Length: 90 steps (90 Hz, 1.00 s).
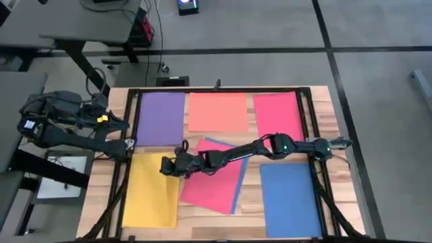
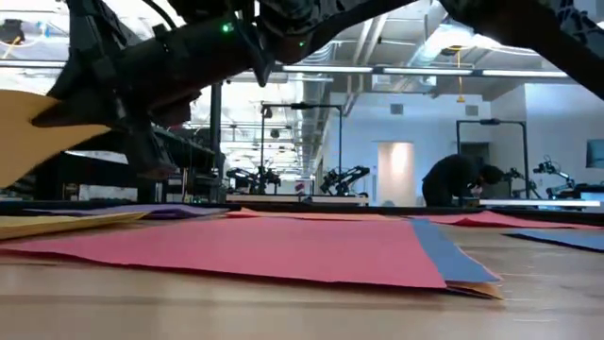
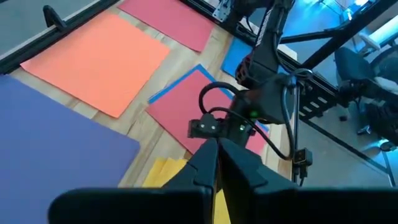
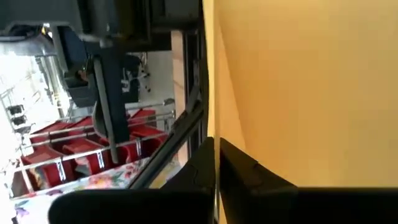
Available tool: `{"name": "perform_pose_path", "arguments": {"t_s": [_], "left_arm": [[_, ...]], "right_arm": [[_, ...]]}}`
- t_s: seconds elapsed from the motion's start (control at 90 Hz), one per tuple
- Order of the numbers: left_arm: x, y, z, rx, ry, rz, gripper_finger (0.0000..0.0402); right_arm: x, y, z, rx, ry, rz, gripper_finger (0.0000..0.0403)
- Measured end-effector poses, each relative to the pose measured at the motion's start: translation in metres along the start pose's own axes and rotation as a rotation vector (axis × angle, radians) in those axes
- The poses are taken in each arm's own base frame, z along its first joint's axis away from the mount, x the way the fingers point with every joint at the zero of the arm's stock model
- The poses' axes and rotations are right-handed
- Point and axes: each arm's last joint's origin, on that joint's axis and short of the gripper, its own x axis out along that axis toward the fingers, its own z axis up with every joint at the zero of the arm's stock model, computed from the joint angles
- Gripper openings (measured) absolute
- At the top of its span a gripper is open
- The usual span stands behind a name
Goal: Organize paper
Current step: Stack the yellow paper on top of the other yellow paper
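The paper lies spread on the wooden table: a purple sheet [image 1: 160,118], a salmon-orange sheet [image 1: 217,111] and a pink-red sheet [image 1: 277,115] along the far side, a blue sheet [image 1: 290,199] near right, and another pink-red sheet [image 1: 214,181] lying on a blue one in the middle. A yellow sheet [image 1: 152,192] lies near left. My left gripper [image 1: 129,144] is shut near its far left corner. My right gripper [image 1: 164,166] is shut at its far right part. The low view shows a raised yellow part [image 2: 38,132]. My left gripper holds nothing between its two shut fingers, near the yellow sheet's far left corner. My right gripper pinches the yellow sheet's edge [image 4: 211,106] between its shut fingers, coming level from the table's right. The part it holds is raised off the table; the near part [image 2: 57,225] lies flat.
A black frame [image 1: 307,118] runs around the work area. The right arm [image 1: 236,152] reaches across the middle pink-red sheet. Beyond the table there are desks, other robot rigs and a person [image 2: 462,179] bent over at the far right.
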Motion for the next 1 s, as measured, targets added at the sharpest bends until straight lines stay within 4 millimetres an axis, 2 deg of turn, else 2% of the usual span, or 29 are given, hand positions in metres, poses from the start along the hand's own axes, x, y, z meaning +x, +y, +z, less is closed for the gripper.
{"name": "perform_pose_path", "arguments": {"t_s": [0.211,0.378,0.589,1.0], "left_arm": [[0.0,0.0,0.0,0.002,0.0,0.0,0.0],[0.0,0.0,0.0,0.002,0.0,0.0,0.0],[0.0,0.0,0.0,0.001,0.001,0.0,0.0],[0.0,0.0,0.0,0.002,0.001,0.0,0.0]], "right_arm": [[0.0,0.0,0.0,0.007,-0.002,-0.002,0.001],[0.0,-0.001,0.0,-0.002,-0.006,-0.014,0.006],[-0.001,-0.014,0.001,-0.051,-0.01,-0.146,0.0114],[-0.007,-0.031,0.004,-0.1,0.057,-0.357,0.0119]]}}
